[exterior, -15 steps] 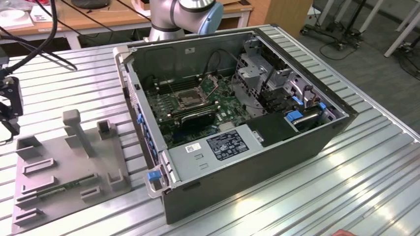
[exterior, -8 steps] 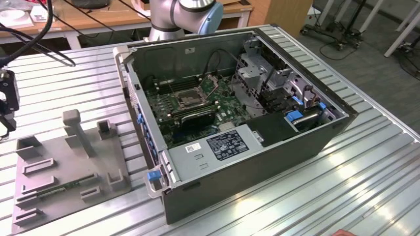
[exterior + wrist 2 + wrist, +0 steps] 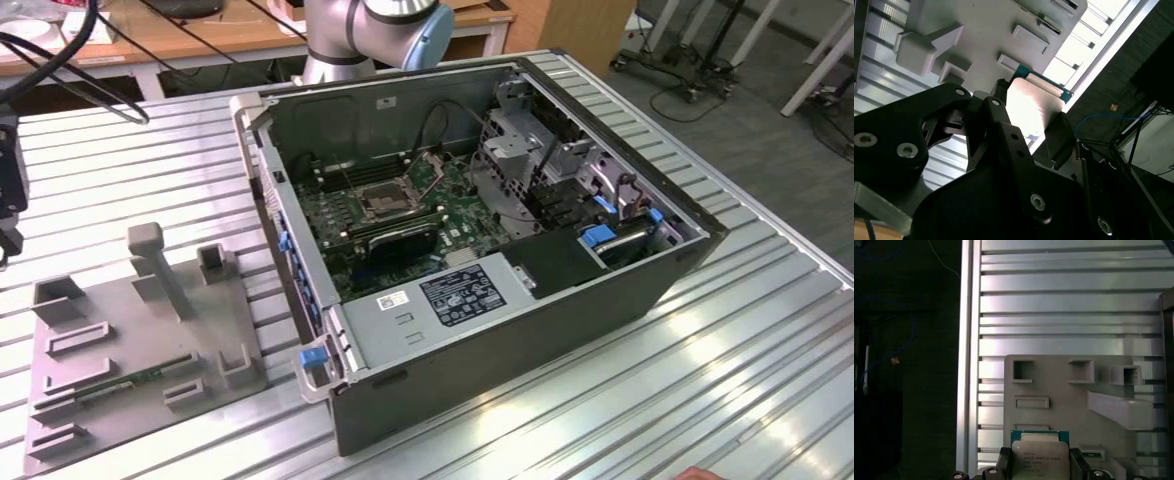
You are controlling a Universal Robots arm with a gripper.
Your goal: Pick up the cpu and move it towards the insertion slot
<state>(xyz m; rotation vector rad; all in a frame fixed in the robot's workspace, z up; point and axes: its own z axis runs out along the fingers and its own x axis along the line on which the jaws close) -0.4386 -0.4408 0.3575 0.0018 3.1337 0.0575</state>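
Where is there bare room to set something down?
Bare table on the exterior view's right of the case, and between the fixture and the arm. Crowded: the fixture's posts, and inside the case around the slot. The gripper holds the cpu.

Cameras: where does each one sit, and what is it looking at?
Exterior view: off the arm, high up, looking down into the computer case at the insertion slot; the arm shows.
First wrist view: on the wrist, looking past the claw at the table.
Second wrist view: on the wrist, looking along the claw's fingers.
Both wrist views share the cpu in the claw and the grey tray.
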